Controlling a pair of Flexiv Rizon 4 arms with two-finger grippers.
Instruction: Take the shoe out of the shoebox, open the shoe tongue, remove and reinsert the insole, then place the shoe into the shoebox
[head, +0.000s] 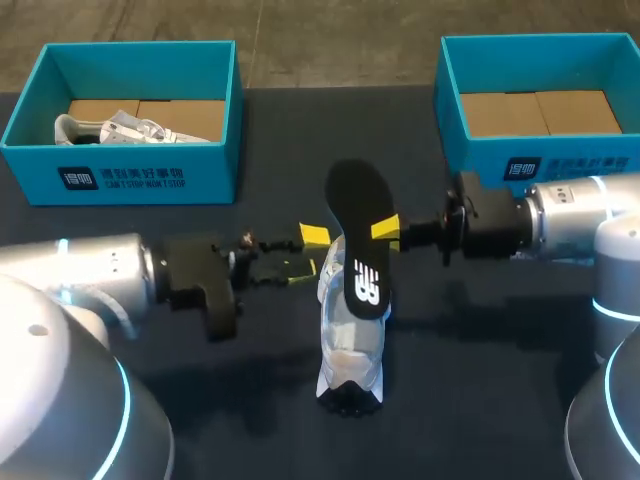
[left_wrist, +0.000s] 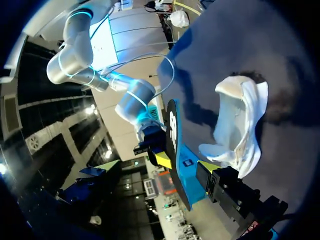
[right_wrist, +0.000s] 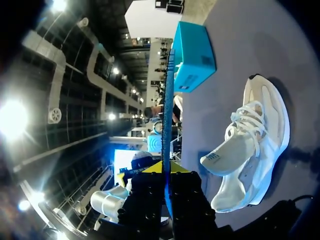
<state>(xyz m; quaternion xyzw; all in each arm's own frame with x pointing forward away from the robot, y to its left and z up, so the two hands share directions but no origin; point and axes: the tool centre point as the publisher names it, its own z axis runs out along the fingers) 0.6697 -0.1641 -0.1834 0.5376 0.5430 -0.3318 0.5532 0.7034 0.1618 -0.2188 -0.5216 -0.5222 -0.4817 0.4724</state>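
**Insole out, reinsertion still to do**

The shoe (head: 350, 345) stands on the tabletop (head: 200, 400), outside the shoebox (head: 480, 158). Our right hand (head: 388, 228) is clamped on the black insole (head: 358, 235), holding it above the shoe. We judge that reinserting the insole and boxing the shoe remain. Our left hand (head: 308, 252) sits just beside the shoe's collar; it is open and grips nothing. From above, the insole hides much of the shoe's opening.

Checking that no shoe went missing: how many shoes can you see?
2. One shoe sits on the table, in the middle; a second shoe lies in the left box. Box walls may hide more.
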